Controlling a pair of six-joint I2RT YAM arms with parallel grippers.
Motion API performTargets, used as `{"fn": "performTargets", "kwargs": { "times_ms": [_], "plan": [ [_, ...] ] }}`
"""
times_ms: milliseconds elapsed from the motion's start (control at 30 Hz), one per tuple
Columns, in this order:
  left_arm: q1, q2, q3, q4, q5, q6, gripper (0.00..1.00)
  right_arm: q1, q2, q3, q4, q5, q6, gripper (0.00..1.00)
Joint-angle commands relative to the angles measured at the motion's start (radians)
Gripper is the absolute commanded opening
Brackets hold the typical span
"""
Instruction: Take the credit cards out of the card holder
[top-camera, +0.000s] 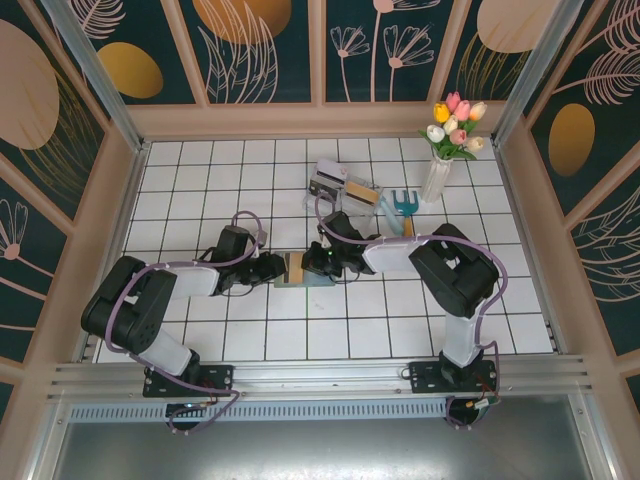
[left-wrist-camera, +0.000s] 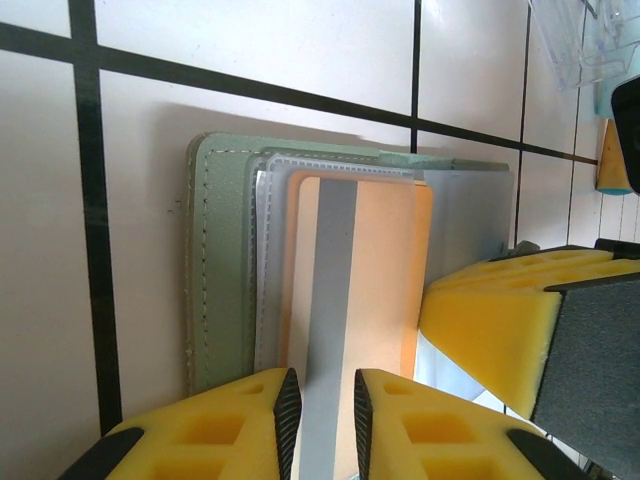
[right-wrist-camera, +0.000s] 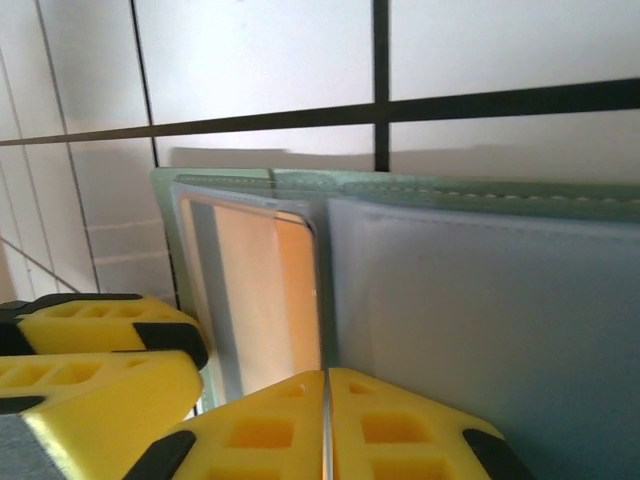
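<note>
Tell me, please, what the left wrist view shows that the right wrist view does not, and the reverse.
Left wrist view: the left gripper, fingers slightly apart over the grey stripe of the credit card, and the corner of a clear tray. Right wrist view: the right gripper, fingers closed at the grey inner flap of the card holder. Both: the orange card lying in the green holder on white tiles, and the other arm's yellow finger.

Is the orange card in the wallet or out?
In: the orange card lies inside the grey-green wallet, at the left pincer.
</note>
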Motion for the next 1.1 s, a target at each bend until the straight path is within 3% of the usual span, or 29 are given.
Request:
{"fn": "performTargets", "kwargs": {
  "times_ms": [0, 300, 700, 1067],
  "plan": [
    [-0.002, 0.011, -0.026, -0.062, -0.053, 0.007, 0.26, -0.006, 0.003, 0.026, -0.068, 0.044, -0.028, 0.16],
    [-0.002, 0.014, -0.027, -0.058, -0.047, 0.007, 0.26, 0.006, 0.051, 0.057, -0.029, -0.021, -0.035, 0.19],
    [-0.002, 0.008, -0.023, -0.078, -0.057, 0.008, 0.28, 0.009, 0.043, 0.054, -0.061, 0.026, -0.031, 0.01],
    [-0.002, -0.012, -0.023, -0.088, -0.069, 0.007, 0.30, 0.000, -0.006, 0.054, -0.182, 0.098, -0.073, 0.00]
  ]
}}
